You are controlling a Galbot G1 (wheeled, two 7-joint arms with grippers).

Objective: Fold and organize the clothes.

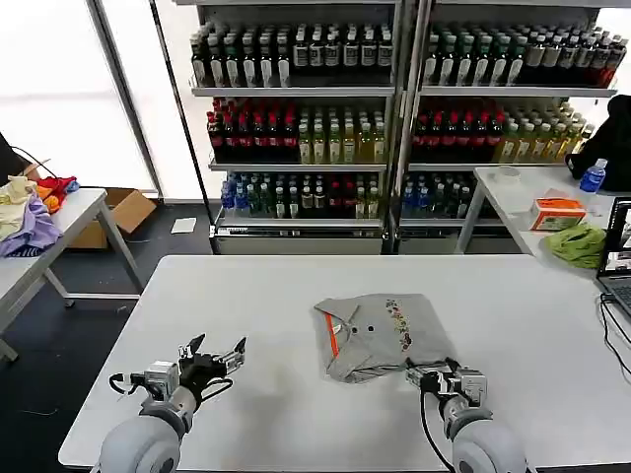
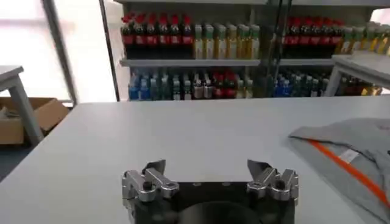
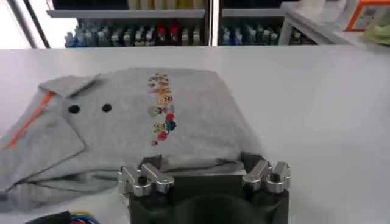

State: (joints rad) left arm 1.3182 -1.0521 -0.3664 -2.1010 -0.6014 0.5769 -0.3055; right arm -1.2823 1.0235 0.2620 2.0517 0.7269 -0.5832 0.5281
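One of the clothes, a light grey collared shirt (image 1: 375, 335) with orange neck trim and a small multicoloured chest print, lies folded in the middle of the white table (image 1: 296, 296). My right gripper (image 1: 434, 372) is at the shirt's near right corner. In the right wrist view that gripper (image 3: 203, 161) stands open, its fingers wide apart with the shirt's (image 3: 152, 115) near edge lying between them. My left gripper (image 1: 215, 347) hovers open over bare table at the front left, well apart from the shirt. The left wrist view shows this gripper (image 2: 210, 165) with nothing in it and the shirt (image 2: 353, 158) off to one side.
Shelves of bottles (image 1: 296, 108) stand behind the table. A side table at the left holds coloured fabrics (image 1: 35, 212), with a cardboard box (image 1: 123, 212) beside it. At the right, another table carries a lime-green cloth (image 1: 580, 243), an orange box (image 1: 558, 210) and a laptop (image 1: 619, 256).
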